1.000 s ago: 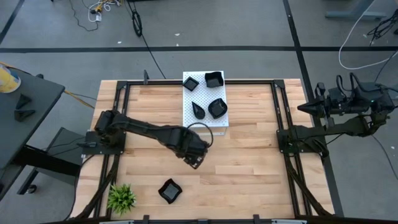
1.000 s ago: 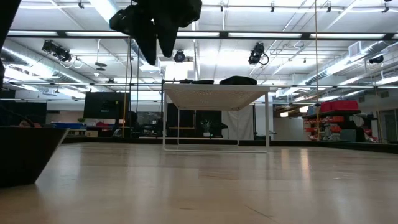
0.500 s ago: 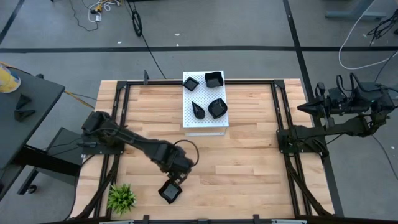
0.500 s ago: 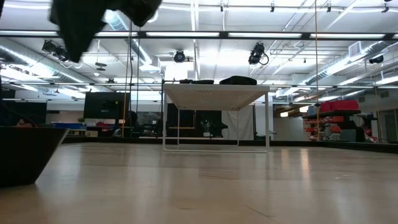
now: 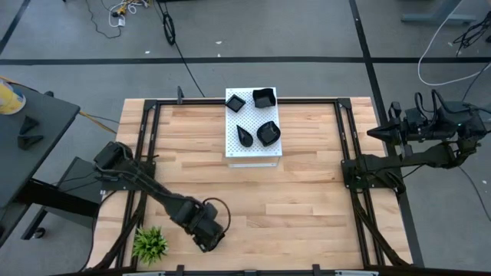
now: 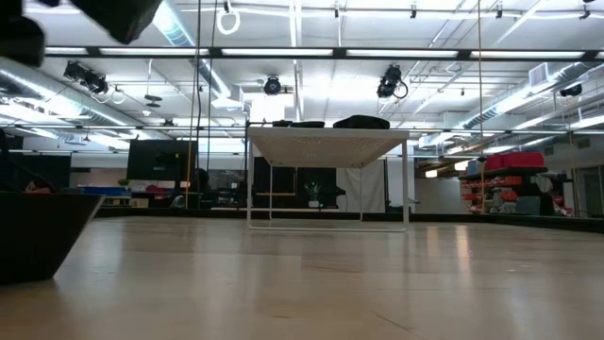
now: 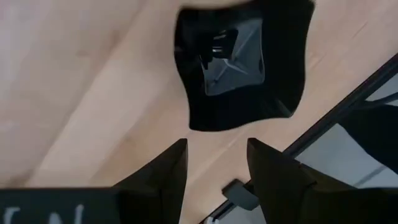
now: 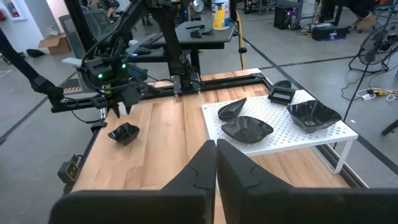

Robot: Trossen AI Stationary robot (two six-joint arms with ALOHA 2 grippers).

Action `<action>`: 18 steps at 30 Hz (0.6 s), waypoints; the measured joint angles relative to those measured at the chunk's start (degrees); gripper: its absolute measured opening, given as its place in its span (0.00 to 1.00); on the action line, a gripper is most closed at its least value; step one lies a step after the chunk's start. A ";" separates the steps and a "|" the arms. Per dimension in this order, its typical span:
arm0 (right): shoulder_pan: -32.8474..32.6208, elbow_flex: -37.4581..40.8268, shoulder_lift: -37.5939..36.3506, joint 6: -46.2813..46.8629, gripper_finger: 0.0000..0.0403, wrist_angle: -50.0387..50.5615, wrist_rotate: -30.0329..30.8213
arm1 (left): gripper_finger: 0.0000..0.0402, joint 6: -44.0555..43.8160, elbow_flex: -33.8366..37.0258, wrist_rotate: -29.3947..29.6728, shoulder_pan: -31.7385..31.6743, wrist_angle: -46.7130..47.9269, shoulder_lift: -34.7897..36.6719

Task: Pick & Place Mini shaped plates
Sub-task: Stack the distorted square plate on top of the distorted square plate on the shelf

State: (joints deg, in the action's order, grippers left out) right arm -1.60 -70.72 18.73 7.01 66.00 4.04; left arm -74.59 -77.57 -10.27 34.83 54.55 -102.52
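One black mini shaped plate (image 7: pixel 242 62), squarish with wavy sides, lies flat on the wooden table near its front left. My left gripper (image 7: pixel 217 146) hangs open just above it, fingers pointing down, touching nothing; in the right wrist view it (image 8: pixel 117 107) stands clear over the plate (image 8: pixel 123 133). In the high view the gripper (image 5: pixel 207 232) hides this plate. Several more black plates (image 5: pixel 268 133) rest on the white perforated board (image 5: pixel 253 152) at the table's far middle. My right gripper (image 8: pixel 215 165) is shut and waits raised at the right edge.
A small green plant (image 5: pixel 149 244) stands at the near left corner, close to my left gripper. Black frame rails (image 5: pixel 146 138) run along the table's left and right sides. The white board (image 6: pixel 326 142) stands raised on thin legs. Bare wood (image 5: pixel 307 207) lies between board and front edge.
My left gripper has swung from the table's middle toward the near left and gone down, ending just above the lone black plate. The plate has stayed in place.
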 joint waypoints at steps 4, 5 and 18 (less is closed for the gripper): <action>-0.01 0.00 -0.01 0.01 0.05 0.00 0.01 | 0.43 -4.08 2.79 -0.13 1.92 -1.48 0.00; 0.01 0.00 0.01 -0.01 0.05 0.00 -0.01 | 0.43 -4.57 3.41 -0.12 2.29 -1.40 0.00; -0.01 0.00 -0.01 0.01 0.05 0.00 -0.01 | 0.43 -4.02 10.25 2.96 3.73 -11.09 0.33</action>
State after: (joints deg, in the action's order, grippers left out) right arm -1.61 -70.72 18.72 7.03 66.00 4.03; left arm -78.61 -67.31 -7.31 38.56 43.46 -102.19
